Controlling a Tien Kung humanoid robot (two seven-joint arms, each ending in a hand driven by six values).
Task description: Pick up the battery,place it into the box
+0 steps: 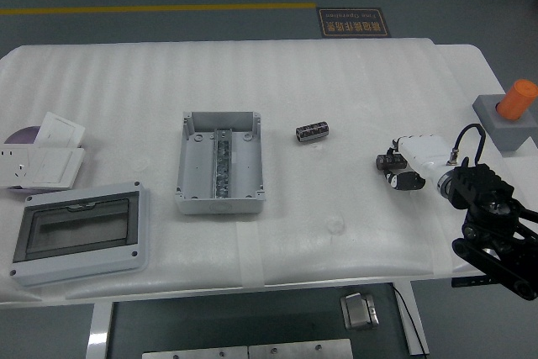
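At the near edge of the white table (pixel 336 241), on the left, lies a grey enclosure lid (pixel 80 233) with a dark clear window, flat on the foam-like cover; at the near right the robot's right arm (pixel 496 233) comes in from the lower right corner, black and jointed, and reaches a short way over the table's right side; its right hand (pixel 412 166) shows as a white block with small dark parts at the tip, resting low by the table surface and with a small dark cylinder between its fingers, though whether its fingers are spread or curled cannot be told from this view.

Further in, left of centre, the open grey box (pixel 220 161) sits upright with its mouth facing up; a metal rail with terminals runs down its middle; nothing else lies inside it. To its far left, by the table's left edge, a stack of white socket plates (pixel 46 157) rests, partly over a dark disc (pixel 23 134).

A little beyond the box's right side and apart from it lies the battery (pixel 312 132), a small dark cylinder on its side, between the box and the hand, touching neither.

At the far right a grey block (pixel 503 130) carries an orange knob (pixel 518 98); beyond the table the floor shows a yellow line (pixel 160 10) and a dark sign (pixel 353 21).
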